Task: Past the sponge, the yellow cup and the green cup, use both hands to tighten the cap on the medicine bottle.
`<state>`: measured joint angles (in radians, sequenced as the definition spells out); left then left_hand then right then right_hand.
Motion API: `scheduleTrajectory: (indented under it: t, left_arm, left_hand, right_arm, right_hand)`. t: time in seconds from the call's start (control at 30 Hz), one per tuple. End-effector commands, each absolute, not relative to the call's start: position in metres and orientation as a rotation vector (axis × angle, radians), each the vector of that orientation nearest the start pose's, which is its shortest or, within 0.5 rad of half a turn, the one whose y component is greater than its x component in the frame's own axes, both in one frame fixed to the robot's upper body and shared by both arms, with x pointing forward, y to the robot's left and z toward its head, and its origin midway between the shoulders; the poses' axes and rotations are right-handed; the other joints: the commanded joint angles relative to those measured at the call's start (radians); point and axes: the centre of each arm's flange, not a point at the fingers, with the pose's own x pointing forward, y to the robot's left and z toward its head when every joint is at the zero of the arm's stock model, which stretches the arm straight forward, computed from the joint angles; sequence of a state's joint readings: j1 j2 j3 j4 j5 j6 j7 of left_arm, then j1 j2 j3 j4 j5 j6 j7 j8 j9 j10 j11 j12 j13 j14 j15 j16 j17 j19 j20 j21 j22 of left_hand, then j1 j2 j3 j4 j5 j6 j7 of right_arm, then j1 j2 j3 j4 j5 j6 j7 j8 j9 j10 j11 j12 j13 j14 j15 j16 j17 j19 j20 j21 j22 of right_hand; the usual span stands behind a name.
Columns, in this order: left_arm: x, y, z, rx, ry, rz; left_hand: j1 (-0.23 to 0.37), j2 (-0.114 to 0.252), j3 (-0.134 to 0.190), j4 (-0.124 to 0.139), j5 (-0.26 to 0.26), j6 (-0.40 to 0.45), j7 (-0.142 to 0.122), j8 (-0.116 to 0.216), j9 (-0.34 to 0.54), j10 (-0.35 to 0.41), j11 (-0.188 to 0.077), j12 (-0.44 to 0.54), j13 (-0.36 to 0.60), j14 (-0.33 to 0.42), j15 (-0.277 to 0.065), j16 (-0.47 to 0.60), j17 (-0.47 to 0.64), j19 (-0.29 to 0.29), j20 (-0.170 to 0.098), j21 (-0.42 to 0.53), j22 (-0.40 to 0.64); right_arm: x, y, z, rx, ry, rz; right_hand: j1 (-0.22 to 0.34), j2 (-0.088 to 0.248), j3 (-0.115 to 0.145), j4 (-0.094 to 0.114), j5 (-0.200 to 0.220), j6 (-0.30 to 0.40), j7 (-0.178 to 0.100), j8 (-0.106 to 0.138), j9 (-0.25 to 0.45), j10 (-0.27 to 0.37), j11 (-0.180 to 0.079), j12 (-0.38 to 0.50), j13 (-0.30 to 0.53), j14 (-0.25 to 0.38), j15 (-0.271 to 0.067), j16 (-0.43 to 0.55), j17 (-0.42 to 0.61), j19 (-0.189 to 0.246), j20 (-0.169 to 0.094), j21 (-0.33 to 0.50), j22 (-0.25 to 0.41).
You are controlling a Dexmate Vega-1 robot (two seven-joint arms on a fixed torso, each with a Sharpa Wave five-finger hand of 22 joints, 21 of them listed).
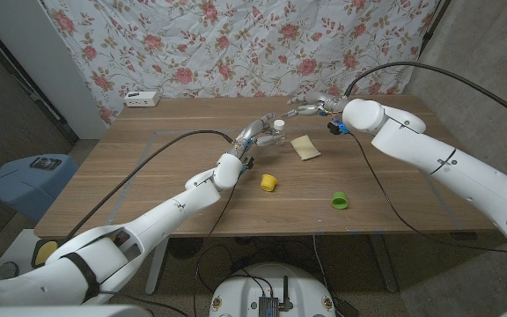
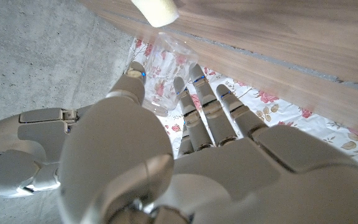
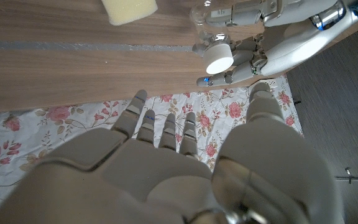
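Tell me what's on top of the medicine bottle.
A white cap sits on the clear medicine bottle, which the left hand holds. The right hand is beside it. The fingers cover part of the bottle.

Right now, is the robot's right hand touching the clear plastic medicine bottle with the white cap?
Apart. In the right wrist view the right hand is spread open, short of the medicine bottle, which the left hand holds.
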<state>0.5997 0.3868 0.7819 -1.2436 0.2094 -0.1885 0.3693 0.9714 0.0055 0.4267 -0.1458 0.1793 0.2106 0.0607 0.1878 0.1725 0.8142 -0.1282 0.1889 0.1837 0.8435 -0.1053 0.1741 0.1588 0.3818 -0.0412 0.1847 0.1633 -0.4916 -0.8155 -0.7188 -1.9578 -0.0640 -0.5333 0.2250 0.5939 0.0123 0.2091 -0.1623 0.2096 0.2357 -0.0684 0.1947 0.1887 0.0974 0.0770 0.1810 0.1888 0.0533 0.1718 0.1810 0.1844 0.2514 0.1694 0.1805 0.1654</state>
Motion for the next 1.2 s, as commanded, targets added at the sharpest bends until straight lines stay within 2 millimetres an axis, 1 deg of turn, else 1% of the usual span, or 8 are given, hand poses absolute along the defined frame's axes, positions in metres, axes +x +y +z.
scheduleTrajectory:
  t: [0.03, 0.13, 0.2, 0.23, 0.27, 0.47, 0.87, 1.2]
  left_arm:
    - [0.655, 0.098, -0.007, 0.804, -0.824, -0.121]
    - [0.654, 0.098, -0.006, 0.806, -0.825, -0.121]
    - [0.654, 0.099, -0.005, 0.807, -0.826, -0.124]
    - [0.655, 0.099, -0.005, 0.808, -0.825, -0.122]
    - [0.655, 0.099, -0.005, 0.810, -0.828, -0.122]
    - [0.656, 0.099, -0.004, 0.816, -0.835, -0.128]
    - [0.658, 0.097, -0.003, 0.820, -0.840, -0.132]
    - [0.659, 0.096, -0.002, 0.818, -0.836, -0.131]
  left_hand:
    - [-0.002, 0.001, 0.006, 0.002, 0.003, 0.001, -0.007, -0.001, 0.002, 0.026, -0.014, 0.006, 0.004, 0.009, -0.080, -0.003, -0.001, -0.006, -0.040, -0.002, 0.002]
    - [-0.002, 0.002, 0.007, 0.002, 0.003, 0.001, -0.008, -0.001, 0.002, 0.026, -0.016, 0.006, 0.004, 0.009, -0.081, -0.004, -0.001, -0.007, -0.042, -0.002, 0.002]
    - [-0.002, 0.001, 0.008, 0.002, 0.003, 0.002, -0.008, -0.001, 0.002, 0.028, -0.017, 0.007, 0.004, 0.009, -0.081, -0.004, -0.001, -0.007, -0.043, -0.002, 0.002]
    - [-0.003, 0.001, 0.008, 0.002, 0.003, 0.001, -0.008, -0.001, 0.002, 0.027, -0.016, 0.007, 0.004, 0.009, -0.081, -0.004, -0.001, -0.007, -0.043, -0.002, 0.002]
    - [-0.003, 0.001, 0.008, 0.002, 0.003, 0.002, -0.009, -0.001, 0.002, 0.028, -0.016, 0.007, 0.004, 0.009, -0.081, -0.004, -0.001, -0.008, -0.044, -0.002, 0.002]
    - [-0.004, 0.001, 0.010, 0.002, 0.003, 0.003, -0.012, -0.001, 0.002, 0.028, -0.016, 0.006, 0.004, 0.008, -0.082, -0.004, -0.001, -0.008, -0.045, -0.001, 0.002]
    - [-0.004, 0.001, 0.013, 0.001, 0.004, 0.003, -0.015, -0.001, 0.002, 0.029, -0.019, 0.006, 0.004, 0.006, -0.082, -0.004, -0.001, -0.011, -0.047, -0.002, 0.002]
    - [-0.005, 0.002, 0.016, 0.001, 0.004, 0.006, -0.018, -0.001, 0.002, 0.029, -0.019, 0.005, 0.004, 0.005, -0.084, -0.004, -0.001, -0.012, -0.050, -0.002, 0.002]
  right_arm:
    - [0.575, -0.163, 0.117, -1.199, -0.419, 0.278]
    - [0.576, -0.162, 0.118, -1.211, -0.415, 0.281]
    - [0.576, -0.161, 0.119, -1.216, -0.412, 0.285]
    - [0.576, -0.160, 0.119, -1.218, -0.412, 0.288]
    - [0.577, -0.160, 0.119, -1.219, -0.412, 0.289]
    - [0.578, -0.157, 0.122, -1.241, -0.394, 0.304]
    - [0.584, -0.151, 0.125, -1.291, -0.345, 0.329]
    - [0.589, -0.145, 0.126, -1.326, -0.309, 0.333]
  right_hand:
    - [0.006, 0.001, 0.008, 0.006, -0.007, 0.006, -0.009, 0.002, 0.005, -0.019, 0.018, -0.002, 0.002, -0.021, 0.016, -0.002, 0.003, -0.003, 0.016, 0.004, 0.005]
    - [0.007, 0.000, 0.009, 0.007, -0.008, 0.019, -0.014, 0.007, 0.006, -0.027, 0.026, -0.001, 0.003, -0.033, 0.024, -0.003, 0.003, -0.013, 0.018, 0.002, 0.005]
    - [0.007, 0.000, 0.010, 0.008, -0.008, 0.029, -0.009, 0.010, 0.006, -0.034, 0.036, 0.000, 0.003, -0.038, 0.036, -0.001, 0.004, -0.019, 0.018, 0.001, 0.005]
    - [0.006, 0.000, 0.010, 0.009, -0.009, 0.032, -0.007, 0.010, 0.006, -0.041, 0.046, -0.001, 0.003, -0.037, 0.042, 0.001, 0.004, -0.022, 0.027, 0.001, 0.005]
    - [0.006, 0.000, 0.010, 0.010, -0.009, 0.038, -0.005, 0.012, 0.006, -0.045, 0.050, -0.001, 0.003, -0.036, 0.044, 0.003, 0.004, -0.025, 0.033, 0.001, 0.005]
    - [0.006, -0.001, 0.011, 0.011, -0.011, 0.049, 0.028, 0.014, 0.007, -0.065, 0.067, -0.001, 0.002, -0.040, 0.048, 0.005, 0.004, -0.035, 0.042, 0.000, 0.005]
    - [0.007, -0.005, 0.011, 0.011, -0.014, 0.045, 0.039, 0.011, 0.008, -0.082, 0.077, -0.002, 0.002, -0.048, 0.048, 0.005, 0.004, -0.044, 0.043, 0.000, 0.005]
    - [0.009, -0.008, 0.012, 0.010, -0.016, 0.046, 0.033, 0.011, 0.009, -0.095, 0.086, -0.001, 0.002, -0.055, 0.048, 0.004, 0.004, -0.048, 0.043, 0.001, 0.005]
